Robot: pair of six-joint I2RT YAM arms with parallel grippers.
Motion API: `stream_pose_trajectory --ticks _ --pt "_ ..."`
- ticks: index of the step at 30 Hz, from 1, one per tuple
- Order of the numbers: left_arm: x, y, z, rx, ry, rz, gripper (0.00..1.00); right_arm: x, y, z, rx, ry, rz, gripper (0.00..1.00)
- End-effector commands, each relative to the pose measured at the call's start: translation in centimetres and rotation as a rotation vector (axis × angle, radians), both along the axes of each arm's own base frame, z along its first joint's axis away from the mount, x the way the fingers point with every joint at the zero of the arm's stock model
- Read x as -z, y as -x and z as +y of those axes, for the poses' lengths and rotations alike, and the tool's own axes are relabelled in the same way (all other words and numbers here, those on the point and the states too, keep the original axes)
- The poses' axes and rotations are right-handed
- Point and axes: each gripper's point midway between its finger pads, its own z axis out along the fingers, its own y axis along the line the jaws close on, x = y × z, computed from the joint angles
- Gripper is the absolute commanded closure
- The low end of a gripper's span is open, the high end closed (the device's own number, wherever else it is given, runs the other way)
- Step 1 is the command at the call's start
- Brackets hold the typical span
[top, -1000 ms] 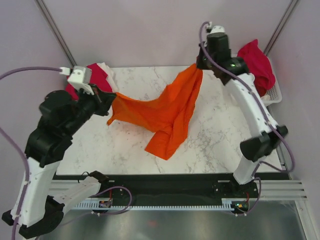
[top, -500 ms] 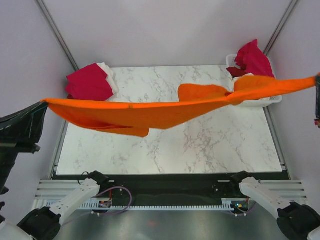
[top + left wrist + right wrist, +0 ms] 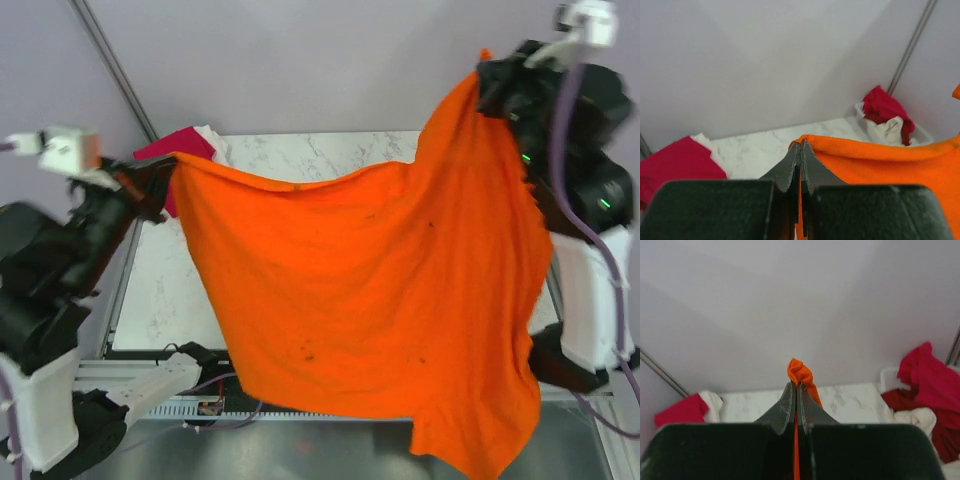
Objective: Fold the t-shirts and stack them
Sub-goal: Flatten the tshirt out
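Note:
The bright orange t-shirt (image 3: pixel 370 300) hangs in the air as a wide sheet between both arms and covers most of the table. My left gripper (image 3: pixel 170 165) is shut on its upper left corner. In the left wrist view that gripper (image 3: pixel 801 142) pinches the orange hem (image 3: pixel 880 150). My right gripper (image 3: pixel 485 62) is shut on the upper right corner, held higher. In the right wrist view a bunch of orange cloth (image 3: pixel 799 371) pokes out past that gripper (image 3: pixel 796 384). A folded crimson-pink t-shirt (image 3: pixel 172 148) lies on a white one (image 3: pixel 208 134) at the table's back left.
A white basket (image 3: pixel 888 377) at the back right holds crimson (image 3: pixel 930 377), dark red (image 3: pixel 900 401) and cream (image 3: pixel 915 417) shirts; the orange sheet hides it in the top view. Bare marble table (image 3: pixel 300 155) shows behind the shirt. Lilac walls close in at the back and sides.
Half a second ago the orange shirt was stretched as a flat band across the table. Now both arms hold it high and it hangs open as a broad sheet.

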Motion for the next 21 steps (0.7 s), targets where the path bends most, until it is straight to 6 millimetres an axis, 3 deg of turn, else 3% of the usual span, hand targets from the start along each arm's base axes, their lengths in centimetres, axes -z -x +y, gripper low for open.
stream_pose_trajectory --ticks 1,2,4,5,6,7,8,9,10,11,12,13,14,15,18,19,20,21 --pt "6.3 -7.8 -1.6 -0.129 -0.166 0.202 0.98 7.5 -8.6 2.4 0.057 0.125 0.198 1.0" --pt "9.4 -10.6 -2.6 -0.153 -0.225 0.293 0.98 11.2 -11.6 3.5 0.056 0.155 0.276 1.0" --pt "13.3 -13.8 -2.3 -0.191 -0.269 0.403 0.98 14.1 -14.9 4.6 0.047 0.156 0.317 1.0" --pt "15.5 -15.6 -2.4 -0.191 -0.284 0.465 0.98 18.0 -18.0 4.8 0.062 0.175 0.393 1.0" --pt "20.2 -18.3 -2.6 -0.188 -0.301 0.588 0.98 20.4 -19.7 5.1 0.069 0.161 0.434 1.0" --pt "22.9 -20.2 -1.8 -0.183 -0.286 0.657 0.98 22.7 -21.3 5.3 0.066 0.162 0.476 1.0" --pt "25.5 -21.6 -1.3 -0.2 -0.285 0.716 0.98 27.4 -24.0 5.1 0.088 0.174 0.561 1.0" --pt "30.0 -24.2 -0.4 -0.245 -0.311 0.831 0.98 29.5 -25.5 5.1 0.099 0.158 0.589 1.0" --pt "32.2 -25.3 0.4 -0.277 -0.317 0.891 0.93 34.7 -27.7 5.5 0.095 0.178 0.678 0.94" --pt "32.9 -26.8 0.5 -0.269 -0.301 0.914 0.86 36.7 -28.7 5.0 0.109 0.178 0.718 0.56" --pt "34.8 -27.4 0.4 -0.255 -0.273 0.986 0.59 36.5 -29.6 5.0 0.113 0.173 0.722 0.31" --pt "37.0 -28.3 0.7 -0.263 -0.258 1.055 0.42 40.2 -30.8 5.0 0.121 0.19 0.79 0.14" --pt "36.6 -28.8 0.4 -0.263 -0.235 1.056 0.3 38.2 -31.6 4.6 0.157 0.184 0.752 0.02" --pt "36.4 -28.9 0.1 -0.257 -0.2 1.058 0.01 39.0 -31.4 4.4 0.164 0.196 0.784 0.02" --pt "34.4 -28.8 -0.9 -0.225 -0.172 1.016 0.0 38.3 -30.9 4.5 0.152 0.198 0.766 0.02" --pt "33.2 -28.4 -0.9 -0.223 -0.168 0.987 0.0 36.3 -30.3 4.3 0.151 0.188 0.73 0.02" --pt "33.2 -27.9 -0.9 -0.222 -0.166 0.989 0.0 37.4 -29.7 4.1 0.147 0.2 0.75 0.02" --pt "33.0 -27.3 -1.5 -0.195 -0.157 0.989 0.01 37.2 -29.1 4.0 0.144 0.2 0.751 0.02"
